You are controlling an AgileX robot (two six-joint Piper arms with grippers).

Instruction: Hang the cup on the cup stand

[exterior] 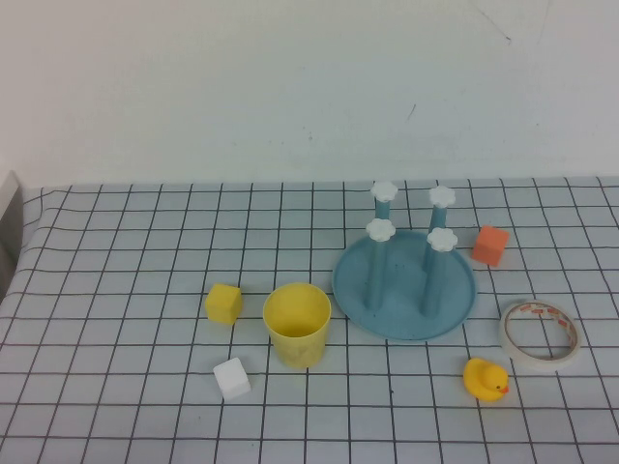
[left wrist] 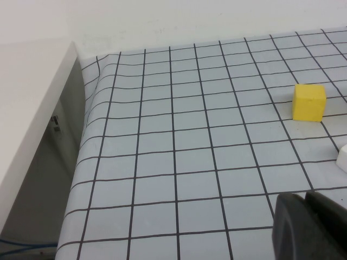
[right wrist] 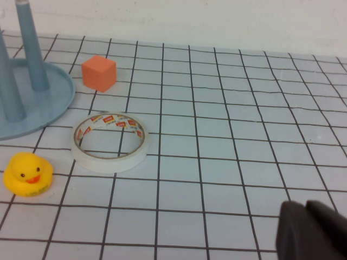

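My left claw (left wrist: 308, 226) hangs low over the grid-printed tablecloth (exterior: 126, 242) near the table's left edge, fingers pressed together and holding nothing. My right claw (right wrist: 312, 233) is the same on the other side: fingers pressed together, empty, low over the cloth. Neither claw shows in the high view.

The plain yellow plastic tapered cup (exterior: 297, 324) stands upright, rim up, near the middle of the table. Taking the cup as the centre of the clock in the high view, the round blue plastic cup stand (exterior: 404, 286) sits at about 2 o'clock, just beside it but not touching. The stand's four upright blue pegs, each with a white flower-shaped cap, are all bare.

A small yellow cube (exterior: 223, 303) lies at about 9 o'clock from the cup, near it. A small white cube (exterior: 231, 378) lies at about 8 o'clock. From the stand's dish, a small orange cube (exterior: 490, 245) sits at about 2 o'clock, just beyond the rim. A white roll of tape (exterior: 540, 333) lies flat at about 4 o'clock from the stand, apart from it, and a yellow rubber duck (exterior: 485, 379) stands near the tape, at about 5 o'clock from the stand.
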